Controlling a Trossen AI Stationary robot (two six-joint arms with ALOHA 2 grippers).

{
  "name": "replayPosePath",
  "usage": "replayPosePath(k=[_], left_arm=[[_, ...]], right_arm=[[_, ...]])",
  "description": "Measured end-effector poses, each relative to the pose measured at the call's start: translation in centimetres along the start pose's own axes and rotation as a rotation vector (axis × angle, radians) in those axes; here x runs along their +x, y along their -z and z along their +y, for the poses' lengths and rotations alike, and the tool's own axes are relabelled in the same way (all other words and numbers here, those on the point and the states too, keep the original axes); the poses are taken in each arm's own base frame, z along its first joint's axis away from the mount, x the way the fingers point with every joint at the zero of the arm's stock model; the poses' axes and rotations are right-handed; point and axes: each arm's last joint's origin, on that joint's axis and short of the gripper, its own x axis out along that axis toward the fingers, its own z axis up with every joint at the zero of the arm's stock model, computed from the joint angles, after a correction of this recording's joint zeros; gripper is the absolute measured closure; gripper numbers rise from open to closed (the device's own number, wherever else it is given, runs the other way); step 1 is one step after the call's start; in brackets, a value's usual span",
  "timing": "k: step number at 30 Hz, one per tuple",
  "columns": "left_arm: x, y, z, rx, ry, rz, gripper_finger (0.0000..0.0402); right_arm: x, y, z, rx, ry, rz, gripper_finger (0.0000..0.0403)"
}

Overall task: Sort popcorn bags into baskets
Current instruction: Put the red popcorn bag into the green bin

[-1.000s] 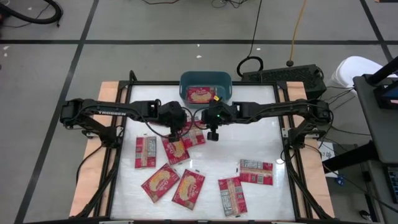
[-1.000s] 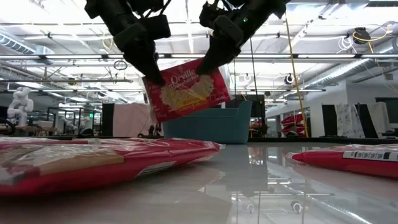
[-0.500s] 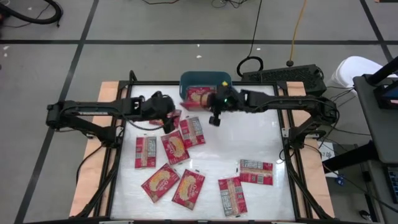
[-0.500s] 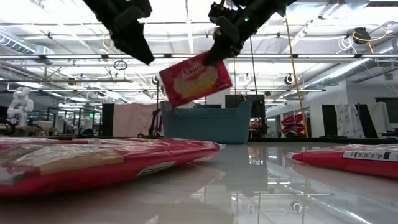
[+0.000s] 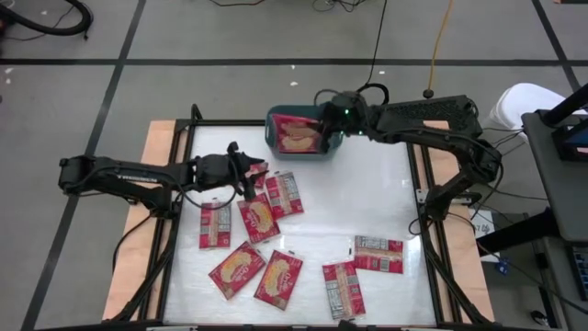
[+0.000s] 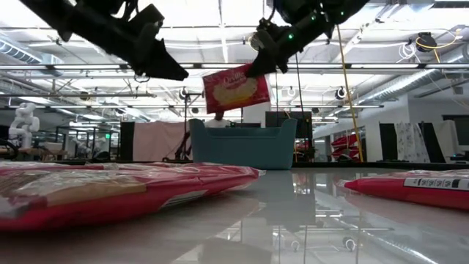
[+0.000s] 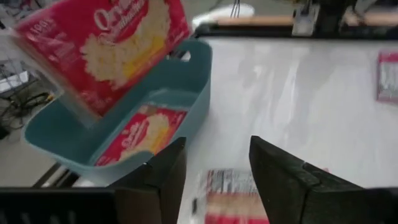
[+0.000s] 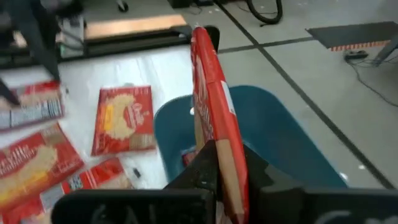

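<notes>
1. Right gripper (image 5: 323, 129), at upper centre of the high view, is clamped on the edge of a popcorn bag (image 6: 236, 88), which hangs tilted in the air above the teal basket (image 5: 276, 147).
2. Seen from the right wrist, that held bag (image 8: 214, 124) stands edge-on between the closed fingers, over the basket's open top (image 8: 280, 137).
3. Inside the basket lies another popcorn bag (image 7: 134, 134), flat on the bottom with its yellow picture up.
4. Left gripper (image 5: 246, 173) sits left of centre in the high view, over the bench, with its fingers (image 7: 283, 171) parted and nothing between them.
5. Just below the left gripper in the high view lies a cluster of popcorn bags on the white bench (image 5: 367, 198): one with its grey-white panel up (image 5: 285, 194), one with its picture up (image 5: 259, 219), and one to the left (image 5: 215, 225).
6. Lower in the frame lie two more picture-up bags (image 5: 237, 269) (image 5: 278, 279), and toward lower right two panel-up bags (image 5: 343, 290) (image 5: 378, 255), well apart from the basket.
</notes>
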Motion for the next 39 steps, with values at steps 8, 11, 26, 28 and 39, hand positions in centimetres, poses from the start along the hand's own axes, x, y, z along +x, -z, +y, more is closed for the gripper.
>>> replayPosePath(k=[8,11,26,28,39], left_arm=[[0.1,1.3,-0.2,-0.058,0.01,-0.044,0.0236],[0.1,1.3,-0.3,-0.062,0.028,-0.046,0.0236],[0.0,1.2,-0.6,-0.057,0.048,-0.057,0.0236],[0.0,1.2,-0.6,-0.057,0.048,-0.057,0.0236],[0.0,1.2,-0.6,-0.055,0.048,-0.055,0.0236]], right_arm=[[0.3,2.4,-4.3,0.21,-0.072,-0.083,0.039],[1.2,3.8,-5.2,0.271,-0.095,-0.084,0.039],[6.7,7.7,-6.0,0.353,-0.144,0.015,0.039],[7.1,7.9,-6.0,0.341,-0.144,0.01,0.039],[7.8,8.4,-5.7,0.272,-0.116,0.024,0.0349]])
